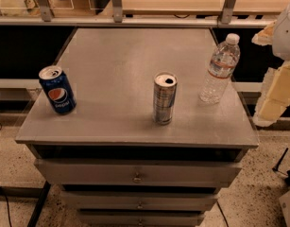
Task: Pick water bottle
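Approaching seems the current step: water bottle [221, 69] stands upright by the counter's [111, 70] right edge; claw [276, 92] hangs just beyond that edge, clenched or released I cannot tell. Next, swing left toward it.

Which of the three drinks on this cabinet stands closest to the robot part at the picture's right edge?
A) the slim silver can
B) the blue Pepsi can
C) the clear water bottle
C: the water bottle stands on the right side of the cabinet top, nearest the gripper at the view's right edge.
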`<state>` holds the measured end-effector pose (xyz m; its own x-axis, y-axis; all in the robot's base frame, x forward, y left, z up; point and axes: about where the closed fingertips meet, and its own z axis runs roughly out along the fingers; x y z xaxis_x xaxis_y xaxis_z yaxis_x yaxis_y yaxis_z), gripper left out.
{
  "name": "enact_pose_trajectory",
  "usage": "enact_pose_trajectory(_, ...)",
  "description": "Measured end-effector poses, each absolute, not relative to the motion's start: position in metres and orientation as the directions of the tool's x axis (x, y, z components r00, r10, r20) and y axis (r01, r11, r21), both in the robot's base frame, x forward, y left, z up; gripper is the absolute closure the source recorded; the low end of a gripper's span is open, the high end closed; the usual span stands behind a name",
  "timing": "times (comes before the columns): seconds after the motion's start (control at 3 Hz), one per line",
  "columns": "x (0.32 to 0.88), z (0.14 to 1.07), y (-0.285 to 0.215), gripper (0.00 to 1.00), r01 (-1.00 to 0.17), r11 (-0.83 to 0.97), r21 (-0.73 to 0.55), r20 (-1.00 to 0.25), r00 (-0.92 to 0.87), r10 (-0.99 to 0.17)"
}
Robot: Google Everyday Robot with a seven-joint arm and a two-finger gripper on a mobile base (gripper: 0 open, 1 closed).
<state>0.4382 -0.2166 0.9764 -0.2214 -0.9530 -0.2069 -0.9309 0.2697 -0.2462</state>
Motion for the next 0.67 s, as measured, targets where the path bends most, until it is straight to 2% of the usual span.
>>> enact_pose_trajectory(0.67, 0.4474, 0.9816, -0.2195, 0.0, -0.917, 0.297, -0.267, -0.226, -0.24, -0.944)
